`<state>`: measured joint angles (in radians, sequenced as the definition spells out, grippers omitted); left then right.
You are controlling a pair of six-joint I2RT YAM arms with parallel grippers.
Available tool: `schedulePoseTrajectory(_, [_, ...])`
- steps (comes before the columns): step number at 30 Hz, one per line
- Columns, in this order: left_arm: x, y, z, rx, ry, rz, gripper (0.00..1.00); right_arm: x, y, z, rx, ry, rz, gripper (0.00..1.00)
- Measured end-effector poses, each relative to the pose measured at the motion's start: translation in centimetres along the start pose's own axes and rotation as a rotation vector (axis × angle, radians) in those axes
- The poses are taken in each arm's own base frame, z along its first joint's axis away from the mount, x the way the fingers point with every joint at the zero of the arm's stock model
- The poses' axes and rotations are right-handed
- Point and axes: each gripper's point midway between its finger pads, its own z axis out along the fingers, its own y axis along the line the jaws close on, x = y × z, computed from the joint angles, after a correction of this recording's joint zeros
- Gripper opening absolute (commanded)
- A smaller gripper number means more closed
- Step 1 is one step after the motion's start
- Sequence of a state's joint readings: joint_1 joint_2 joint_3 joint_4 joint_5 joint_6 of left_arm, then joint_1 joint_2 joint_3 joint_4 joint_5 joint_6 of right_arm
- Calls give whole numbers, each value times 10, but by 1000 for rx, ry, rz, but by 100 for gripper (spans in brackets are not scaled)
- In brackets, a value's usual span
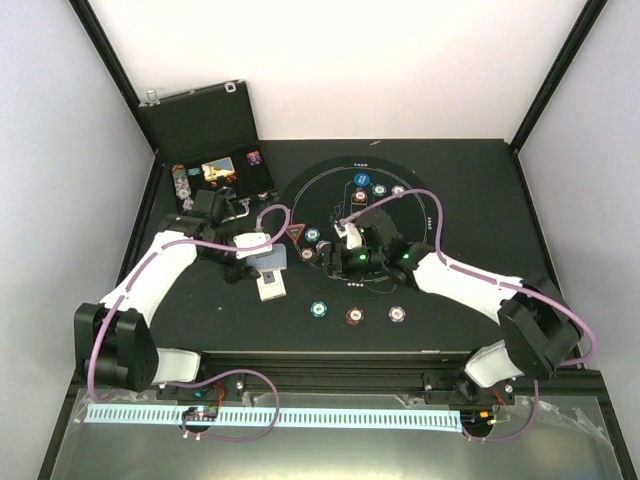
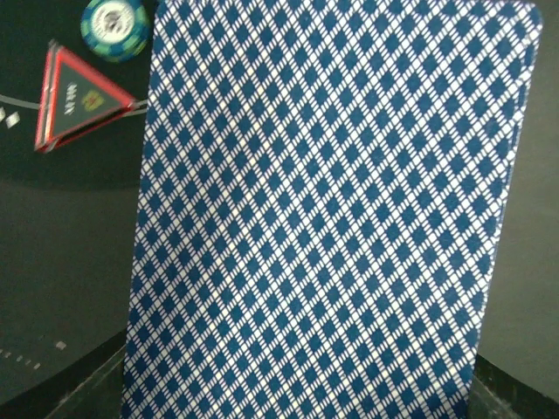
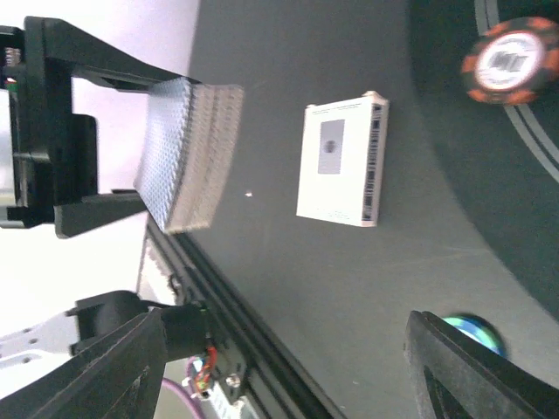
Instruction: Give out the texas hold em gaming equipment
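Note:
My left gripper (image 1: pixel 252 250) is shut on a deck of playing cards (image 1: pixel 270 263) and holds it above the table; the patterned blue back fills the left wrist view (image 2: pixel 323 218). The deck also shows in the right wrist view (image 3: pixel 188 153), clamped between the left fingers. My right gripper (image 1: pixel 335 253) is open and empty, pointing at the deck (image 3: pixel 288 367). A red triangle marker (image 1: pixel 297 234) (image 2: pixel 83 96) lies by a teal chip (image 1: pixel 312 235) (image 2: pixel 113 26). Three chips lie in a near row: teal (image 1: pixel 319 309), brown (image 1: pixel 354 316), grey (image 1: pixel 397 314). Several chips (image 1: pixel 380 190) lie on the mat's far side.
A white card box (image 1: pixel 271 288) (image 3: pixel 341 161) lies just under the deck. The round black mat (image 1: pixel 300 185) covers the table's middle. An open black case (image 1: pixel 200 125) with more chips (image 1: pixel 183 185) stands at the far left. A brown chip (image 3: pixel 511 61) shows on the mat's edge.

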<state>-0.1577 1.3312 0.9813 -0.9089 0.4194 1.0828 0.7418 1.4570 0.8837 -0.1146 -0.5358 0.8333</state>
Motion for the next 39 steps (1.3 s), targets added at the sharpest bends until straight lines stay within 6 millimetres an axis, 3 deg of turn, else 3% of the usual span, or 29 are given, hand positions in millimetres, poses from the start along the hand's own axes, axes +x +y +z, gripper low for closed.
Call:
schedulePoseTrajectory(8, [-24,-30,-7,76,-52,11,1,7,33,22,-147,40,10,76])
schedulePoseTrajectory(23, [-36,-44,-15,65,-78,50,2,7,44,44,-236,68,58,71])
schedulePoseTrajectory(27, [-33,-46,-12,72,-70,51,2,5,49,45,-260,70,64,63])
schedulePoseTrajectory(30, [-34,-46,-12,70,-71,52,2,4,54,48,-287,74,79,51])
schedulePoseTrajectory(31, [-34,-45,-12,68,-71,51,6,5,56,51,-298,78,84,45])
schedulePoseTrajectory(33, [-34,-45,-12,66,-72,50,23,6,58,55,-314,88,93,33])
schedulePoseTrajectory(34, [-34,-45,-11,67,-72,47,37,8,58,57,-318,95,101,27])
schedulePoseTrajectory(36, [-33,-46,-10,68,-67,44,83,10,60,60,-331,104,108,16])
schedulePoseTrajectory(37, [-31,-46,-9,69,-61,42,96,9,63,61,-341,105,119,11])
schedulePoseTrajectory(39, [-32,-46,-8,68,-64,41,99,8,68,60,-361,102,127,6])
